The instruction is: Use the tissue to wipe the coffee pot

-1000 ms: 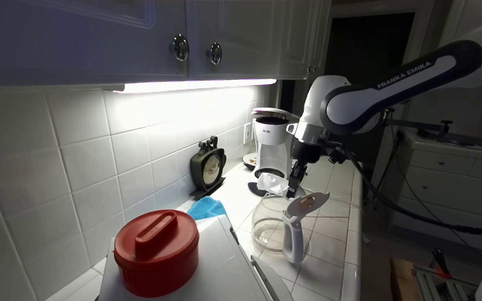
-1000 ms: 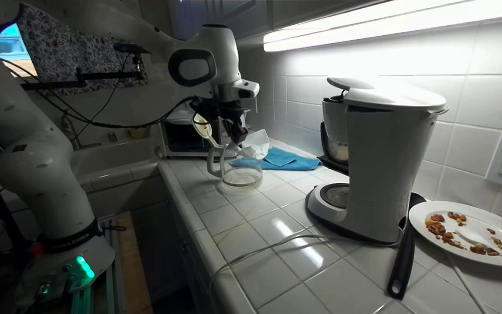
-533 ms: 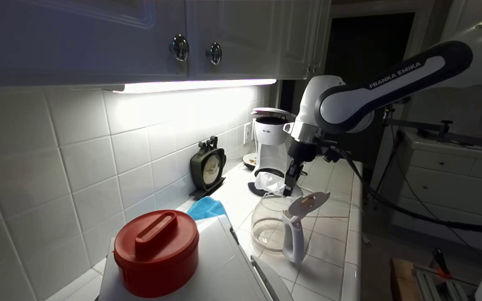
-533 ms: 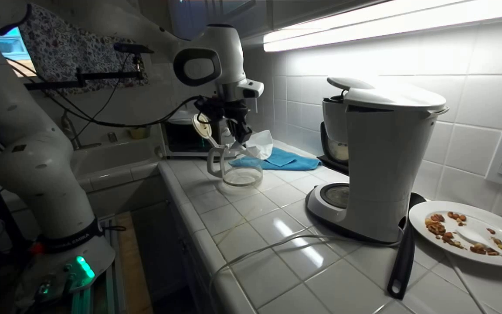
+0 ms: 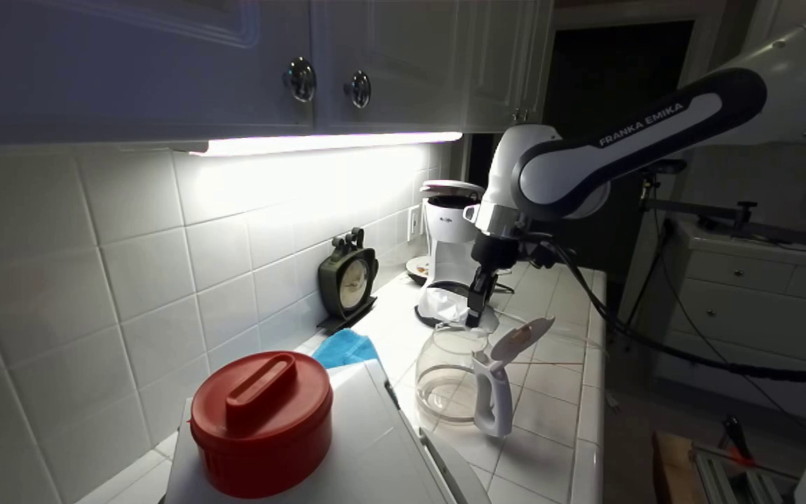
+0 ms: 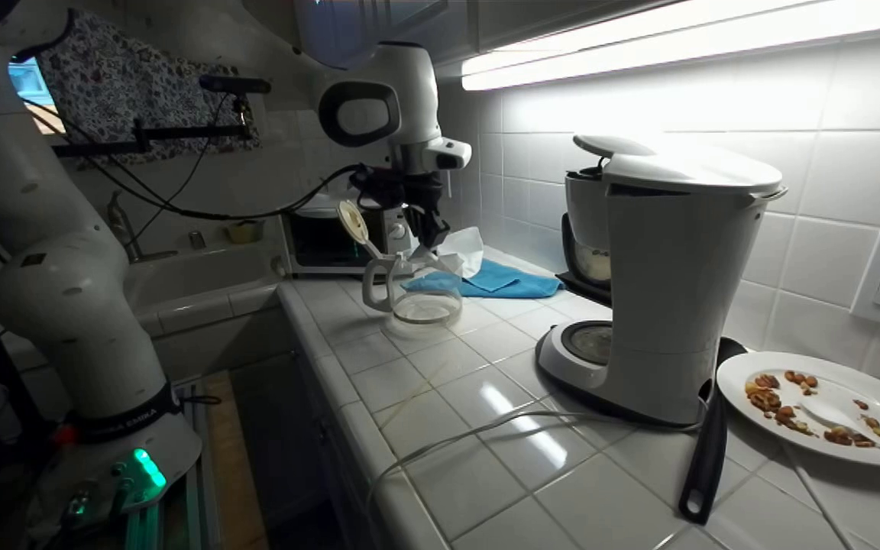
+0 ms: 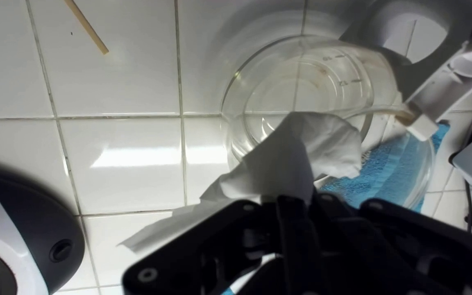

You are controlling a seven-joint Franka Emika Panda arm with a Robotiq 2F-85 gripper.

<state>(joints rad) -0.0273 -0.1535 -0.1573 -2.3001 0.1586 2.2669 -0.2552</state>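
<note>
Over the tiled counter (image 6: 470, 397) arches the white arm (image 5: 571, 175)! The coffee machine (image 6: 669, 290) stands apart from the coffee pot (image 5: 448, 381), and that pot sits upright on the counter. Right by its rim hangs the gripper (image 5: 474, 319), 2 jaws squeezed together on the tissue (image 7: 281, 168): 1 crumpled whitish sheet, covering part of the pot in the wrist view. Touching glass? I can't tell!

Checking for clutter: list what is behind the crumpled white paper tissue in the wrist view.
A round clear glass coffee pot, light-blue cloth and white tiles show past its edges; whatever the tissue itself covers cannot be seen.
</note>
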